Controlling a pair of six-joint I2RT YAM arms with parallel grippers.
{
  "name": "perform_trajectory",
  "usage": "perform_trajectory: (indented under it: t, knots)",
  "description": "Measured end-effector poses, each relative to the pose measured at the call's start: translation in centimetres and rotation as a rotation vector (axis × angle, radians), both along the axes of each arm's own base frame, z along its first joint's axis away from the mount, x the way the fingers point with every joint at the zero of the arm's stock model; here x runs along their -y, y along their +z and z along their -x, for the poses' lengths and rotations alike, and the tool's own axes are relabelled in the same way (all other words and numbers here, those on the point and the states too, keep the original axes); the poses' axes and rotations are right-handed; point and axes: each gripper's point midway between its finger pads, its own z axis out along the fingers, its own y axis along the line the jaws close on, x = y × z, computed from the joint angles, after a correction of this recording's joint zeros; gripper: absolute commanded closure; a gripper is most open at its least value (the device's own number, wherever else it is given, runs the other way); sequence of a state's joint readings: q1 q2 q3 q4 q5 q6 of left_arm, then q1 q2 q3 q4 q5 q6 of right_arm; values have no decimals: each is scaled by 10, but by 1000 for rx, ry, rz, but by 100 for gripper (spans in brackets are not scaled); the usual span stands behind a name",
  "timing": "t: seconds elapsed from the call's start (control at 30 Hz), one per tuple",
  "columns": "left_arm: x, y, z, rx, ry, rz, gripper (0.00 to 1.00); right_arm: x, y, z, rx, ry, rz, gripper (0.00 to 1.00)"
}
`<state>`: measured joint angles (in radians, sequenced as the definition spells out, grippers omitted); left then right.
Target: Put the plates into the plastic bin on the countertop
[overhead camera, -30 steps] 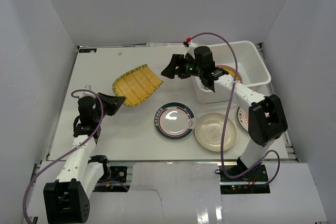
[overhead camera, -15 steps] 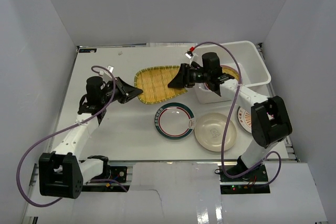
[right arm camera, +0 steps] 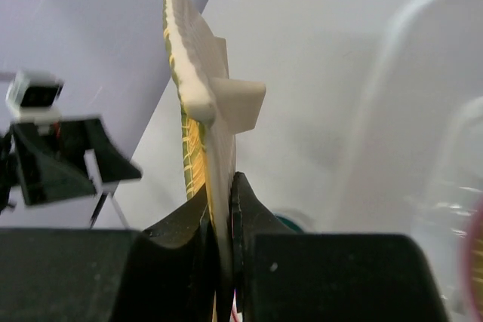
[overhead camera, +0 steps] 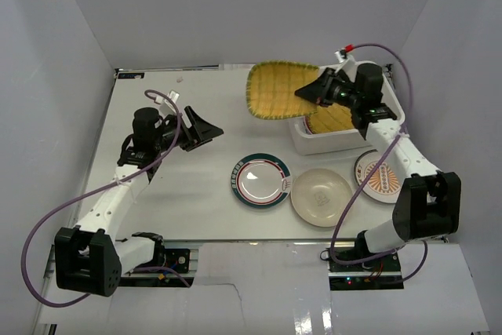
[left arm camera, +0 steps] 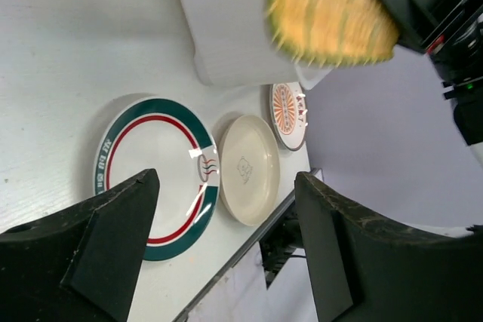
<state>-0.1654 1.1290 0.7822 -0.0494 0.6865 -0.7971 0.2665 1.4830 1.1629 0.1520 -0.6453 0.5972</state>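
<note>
The right pincer [overhead camera: 304,93] is clamped shut on the rim of the yellow ribbed squarish plate [overhead camera: 278,90]. The right wrist view shows both fingers [right arm camera: 245,213] pinching the plate's thin edge. The plate is held in the air, tilted, at the left end of the white rectangular plastic bin [overhead camera: 394,109], with its gripped side over the bin's rim and the rest over the large flat white countertop [overhead camera: 204,205]. A yellow woven plate [overhead camera: 335,118] lies inside the bin, partly hidden by the arm.

The left pincer [overhead camera: 205,125] is spread wide and holds nothing, near the middle of the countertop. In front of the bin lie a green-rimmed white plate [overhead camera: 260,180], a cream round plate [overhead camera: 321,197] and an orange-sunburst white plate [overhead camera: 379,176].
</note>
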Motion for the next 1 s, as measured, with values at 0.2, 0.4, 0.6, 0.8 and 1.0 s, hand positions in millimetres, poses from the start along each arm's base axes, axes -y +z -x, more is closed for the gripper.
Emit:
perform_trajectory:
  t: [0.2, 0.4, 0.6, 0.8, 1.0]
  knots:
    - [4, -48, 13, -80, -6, -84, 15, 167, 2, -53, 0, -460, -9, 92]
    - [16, -120, 37, -275, -50, -186, 15, 211, -59, -60, -159, -587, 30, 89]
    - [33, -150, 51, -318, -85, -281, 14, 199, -121, -72, -357, -515, 67, 29]
    - [41, -179, 58, -362, -89, -366, 17, 212, -111, -89, -331, -571, 168, 7]
    - [43, -194, 51, -372, -56, -388, 38, 240, -64, -82, -195, -756, 263, 10]
